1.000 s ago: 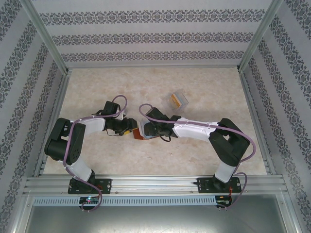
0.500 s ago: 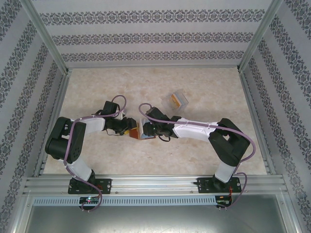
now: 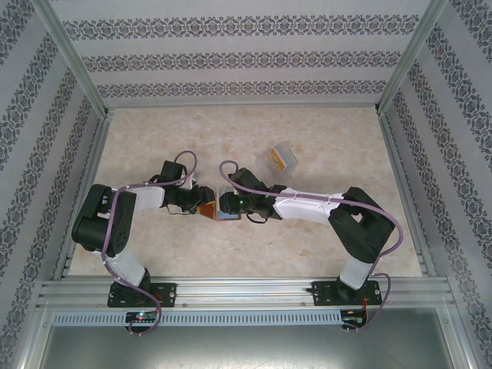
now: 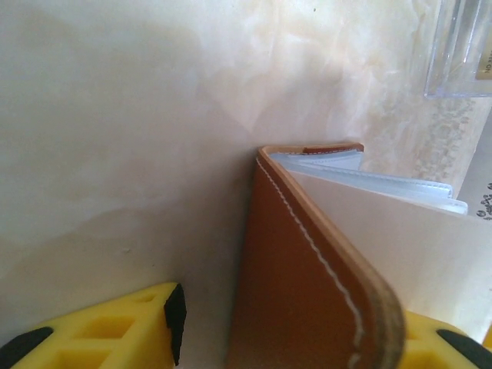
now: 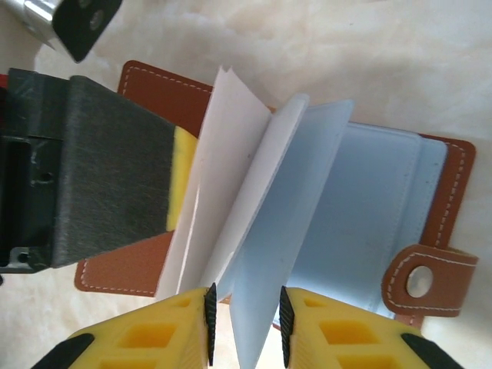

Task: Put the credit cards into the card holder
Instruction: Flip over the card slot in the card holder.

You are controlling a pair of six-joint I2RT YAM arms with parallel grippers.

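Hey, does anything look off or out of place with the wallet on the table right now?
Nothing damaged or spilled. The card holder is splayed open, sleeves fanned upright, one cover tilted up within the left hand, a sleeve within the right hand. That looks deliberate.

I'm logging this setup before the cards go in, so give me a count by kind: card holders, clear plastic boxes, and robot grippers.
Brown leather card holder: 1
Clear plastic box: 1
Grippers: 2 (left gripper, right gripper)
Total: 4
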